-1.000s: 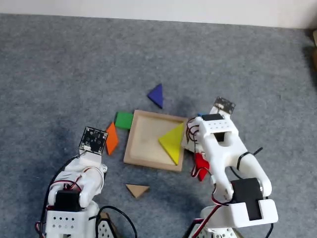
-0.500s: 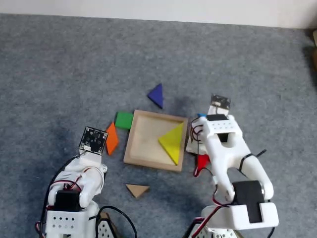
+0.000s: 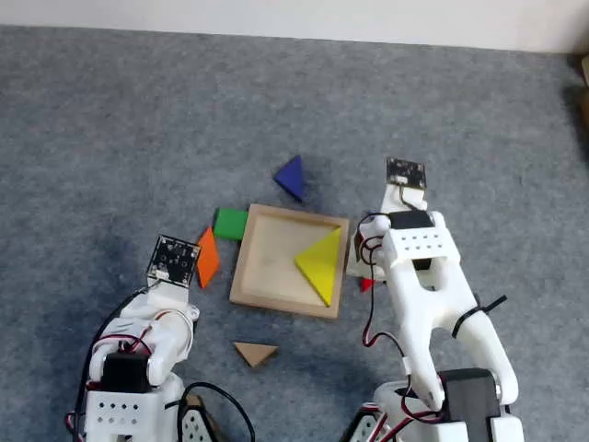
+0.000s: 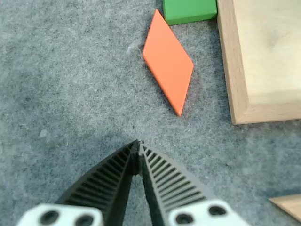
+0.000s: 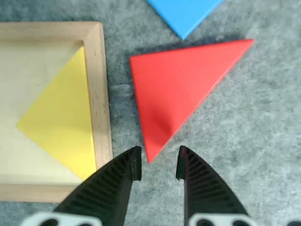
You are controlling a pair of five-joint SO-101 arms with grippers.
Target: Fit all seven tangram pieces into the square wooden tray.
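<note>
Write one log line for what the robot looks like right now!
right gripper: open, at red triangle corner | left gripper: shut, near orange piece | tray: yellow triangle inside

The left arm (image 3: pixel 147 341) sits low and bent, close to its own base. The left pincer (image 4: pixel 138 147) points down, with its two dark ribbed fingers pressed together into one sharp tip. The right arm (image 3: pixel 425 295) is stretched out farther forward than the left one, and the right pincer (image 5: pixel 158 157) also points down, with its two fingers a little apart and a small gap between the tips.
</note>
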